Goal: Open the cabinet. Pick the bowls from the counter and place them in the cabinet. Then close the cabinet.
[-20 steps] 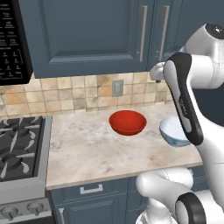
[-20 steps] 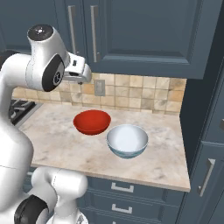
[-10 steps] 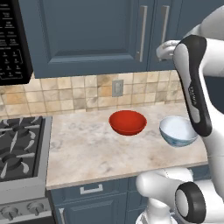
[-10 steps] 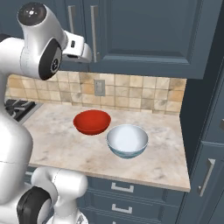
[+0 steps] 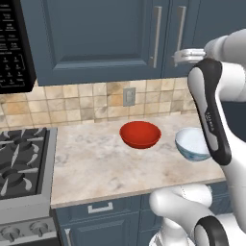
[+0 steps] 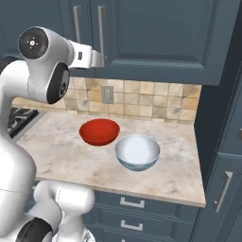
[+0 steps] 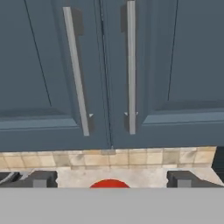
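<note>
Facing the end effector, the cabinet has both panelled doors shut, its two silver bar handles side by side above the tan tiled backsplash. Nothing of the task looks done: the red bowl and the patterned white bowl sit near each other on the beige marbled counter. The end effector is raised before the handles, jaws wide and empty. A black gas stove flanks the counter, blue drawers below.
</note>
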You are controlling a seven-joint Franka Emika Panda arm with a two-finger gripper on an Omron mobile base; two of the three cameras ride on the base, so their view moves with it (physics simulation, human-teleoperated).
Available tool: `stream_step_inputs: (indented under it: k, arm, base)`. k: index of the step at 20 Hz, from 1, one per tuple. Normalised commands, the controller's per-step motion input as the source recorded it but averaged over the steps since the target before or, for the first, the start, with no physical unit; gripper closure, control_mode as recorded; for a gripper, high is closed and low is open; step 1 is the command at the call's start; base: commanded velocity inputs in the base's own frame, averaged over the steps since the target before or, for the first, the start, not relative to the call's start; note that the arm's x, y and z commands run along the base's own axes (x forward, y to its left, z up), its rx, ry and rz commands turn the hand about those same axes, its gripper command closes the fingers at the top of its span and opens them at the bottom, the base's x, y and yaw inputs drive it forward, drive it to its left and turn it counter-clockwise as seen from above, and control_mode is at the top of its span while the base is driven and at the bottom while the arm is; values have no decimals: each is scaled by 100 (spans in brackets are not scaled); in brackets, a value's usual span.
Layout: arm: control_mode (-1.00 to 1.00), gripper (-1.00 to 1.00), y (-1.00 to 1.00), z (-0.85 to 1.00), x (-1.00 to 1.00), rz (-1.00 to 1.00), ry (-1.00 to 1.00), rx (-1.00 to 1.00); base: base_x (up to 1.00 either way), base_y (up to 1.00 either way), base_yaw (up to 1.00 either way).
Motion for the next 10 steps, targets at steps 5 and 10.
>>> stream_step_inputs:
  k: [5, 10]
  arm:
    - [-100, -100, -19, 10, 40, -1, -1, 5]
    - [-100, -100, -19, 22, 39, 0, 0, 4]
  base:
    - [0, 0, 0]
    - [0, 0, 0]
